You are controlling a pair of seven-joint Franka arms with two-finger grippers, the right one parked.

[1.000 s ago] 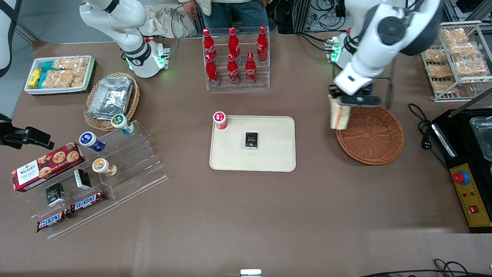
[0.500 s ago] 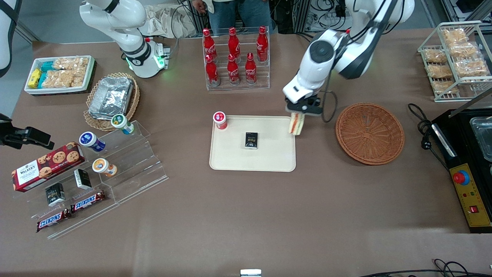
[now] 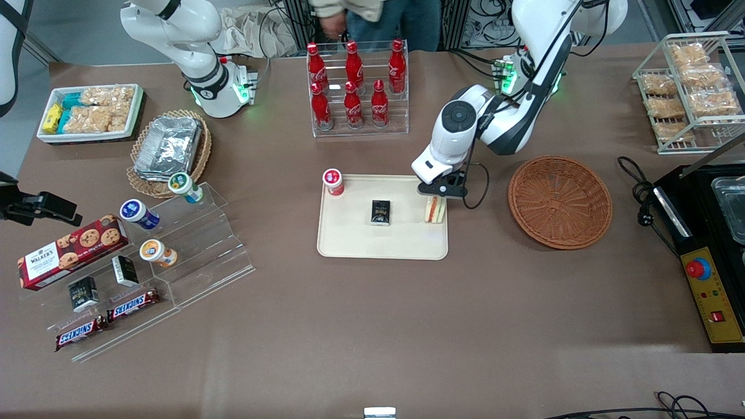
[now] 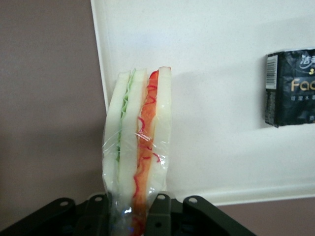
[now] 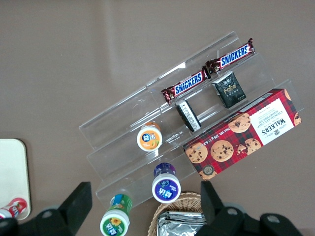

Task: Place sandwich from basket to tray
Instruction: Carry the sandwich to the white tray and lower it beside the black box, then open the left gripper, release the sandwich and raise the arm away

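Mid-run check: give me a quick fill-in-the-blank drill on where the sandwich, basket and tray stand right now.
1. The left gripper is shut on the wrapped triangular white-bread sandwich, holding it over the ____.
2. The round reddish-brown wicker basket holds ____ sandwiches.
3. The cream rectangular plastic tray carries a small ____ packet.
4. At the tray's corner stands a cup with a ____ lid.

Missing words: tray; no; black; red

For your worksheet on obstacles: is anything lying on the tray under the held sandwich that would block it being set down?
Nothing visible does. The gripper holds the sandwich over bare tray; the black packet lies apart, toward the parked arm's end.
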